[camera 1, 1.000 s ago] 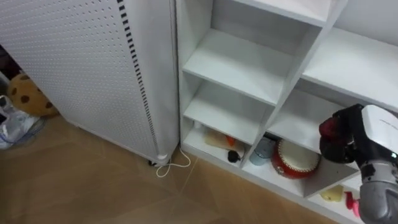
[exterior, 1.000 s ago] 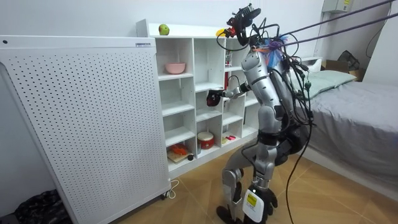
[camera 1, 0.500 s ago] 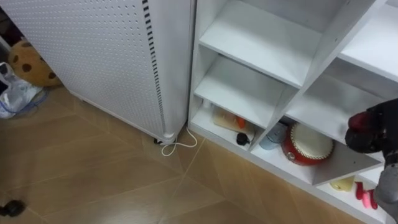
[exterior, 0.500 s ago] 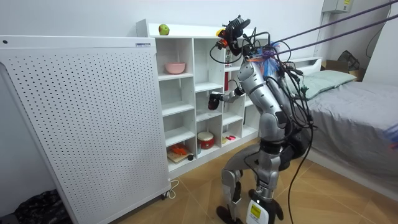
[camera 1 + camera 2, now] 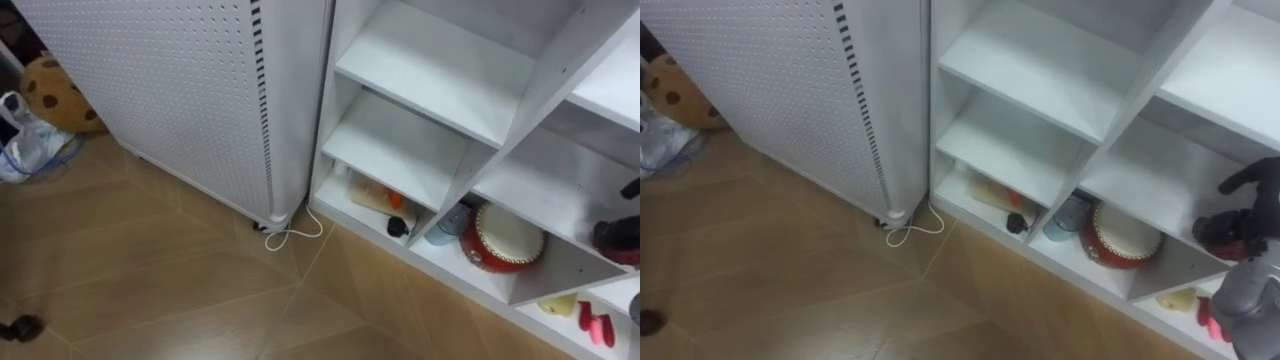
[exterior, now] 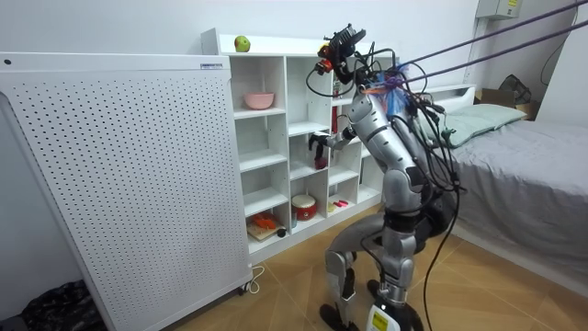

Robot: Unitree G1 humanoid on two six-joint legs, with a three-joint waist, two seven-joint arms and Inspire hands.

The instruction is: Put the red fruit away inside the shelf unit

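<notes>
My right hand point(image 5: 1243, 228) reaches in from the right edge, its dark fingers opening round a red fruit point(image 5: 1216, 233). It hovers in front of a middle compartment of the white closet point(image 5: 430, 70), just above the bottom row. In the room view the right hand point(image 6: 320, 147) is stretched out to the closet's middle column while I stand facing it, leaning forward. A green apple point(image 6: 242, 43) and a yellow fruit point(image 6: 324, 47) lie on the closet's top.
A red round pot point(image 5: 506, 237) and small toys sit in the bottom compartments, and a pink bowl point(image 6: 258, 99) stands on an upper shelf. A white perforated panel point(image 5: 170, 80) stands to the closet's left, with a white cord point(image 5: 290, 232) on the floor. A bed point(image 6: 524, 165) lies behind me.
The eye view has shifted, so the closet and my right hand with the red fruit now lie further right. In the room view my torso has leaned closer to the closet.
</notes>
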